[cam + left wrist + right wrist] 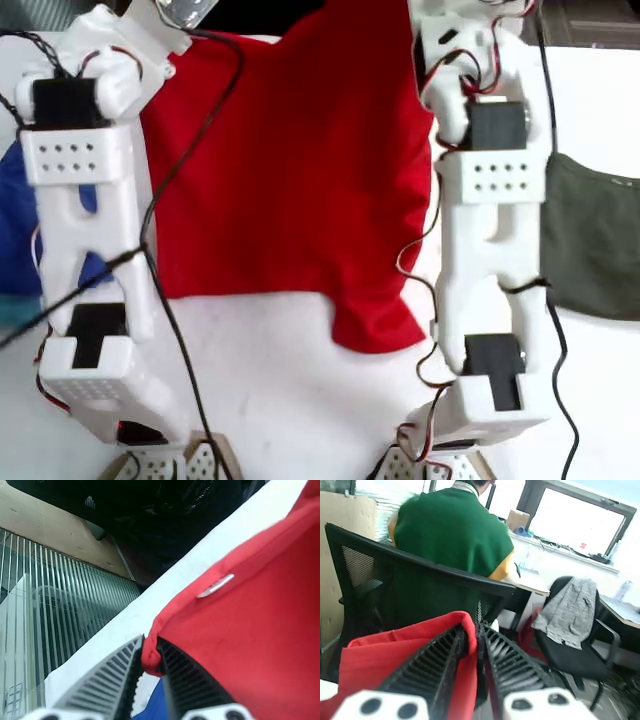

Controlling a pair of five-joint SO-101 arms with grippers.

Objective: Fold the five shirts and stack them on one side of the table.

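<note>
My left gripper (150, 647) is clamped on a bunched corner of the red shirt (250, 645), and my right gripper (476, 632) is pinching another edge, so the cloth spans between them and trails back toward the bases over the table (280, 400). I'd carry both level and together without pulling apart, since both bites look thin. The blue shirt (12, 220) lies outboard of the left arm and the dark green shirt (590, 240) outboard of the right.

A red shirt (300, 170) is spread in the middle, its far edge held up. A blue shirt (12, 225) and an olive-green shirt (590, 240) are laid at opposite sides.
</note>
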